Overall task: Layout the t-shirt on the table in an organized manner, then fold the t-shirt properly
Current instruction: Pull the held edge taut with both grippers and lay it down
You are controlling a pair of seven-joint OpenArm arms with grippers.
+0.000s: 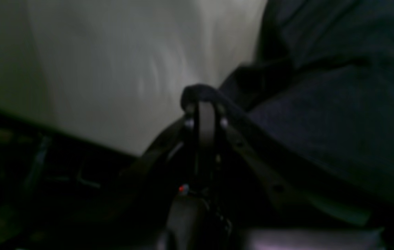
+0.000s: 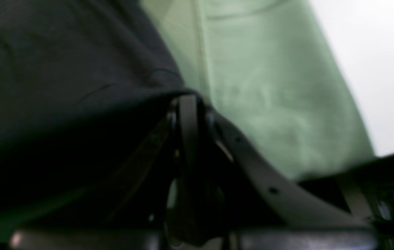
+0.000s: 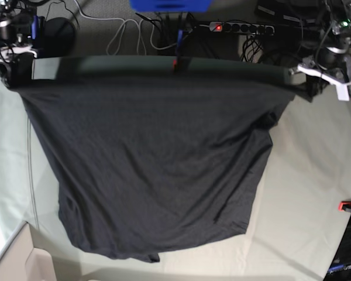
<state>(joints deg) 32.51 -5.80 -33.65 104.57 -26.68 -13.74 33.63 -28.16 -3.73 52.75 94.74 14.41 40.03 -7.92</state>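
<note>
Holding the t-shirt (image 3: 152,175) up over the table (image 3: 304,193), the left gripper (image 3: 307,88) and right gripper (image 3: 11,70) are each pinching a far corner tight; they are needing to lower together, keeping it stretched flat.

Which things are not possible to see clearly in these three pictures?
- Base view: the t-shirt held stretched covers most of the table; no print shows on the side facing us.
- Base view: the right gripper and left gripper sit near the picture's edges, fingertips buried in cloth.
- Left wrist view: dark and blurred; the pinched part cannot be told.
- Right wrist view: blurred; the shirt fills the left half.
</note>
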